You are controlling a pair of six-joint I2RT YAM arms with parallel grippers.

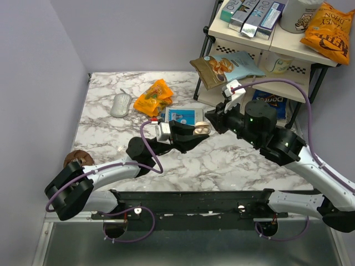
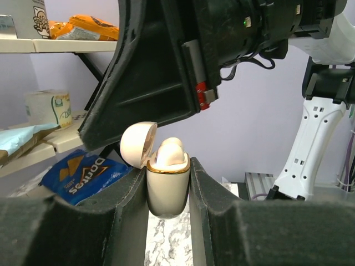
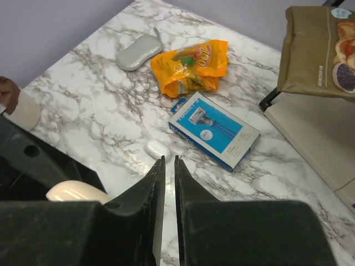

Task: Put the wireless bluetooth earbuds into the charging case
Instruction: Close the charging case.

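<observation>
Left hand (image 2: pixel 169 188) clamped on the glossy cream charging case (image 2: pixel 168 188), lid flipped open, two earbuds (image 2: pixel 170 153) seated inside.

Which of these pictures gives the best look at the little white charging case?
The left wrist view: the charging case fills the middle, upright in the left claw, lid flipped open, two earbuds inside. The top view shows it small between the two arms. The right wrist view catches only a cream sliver at lower left.
</observation>
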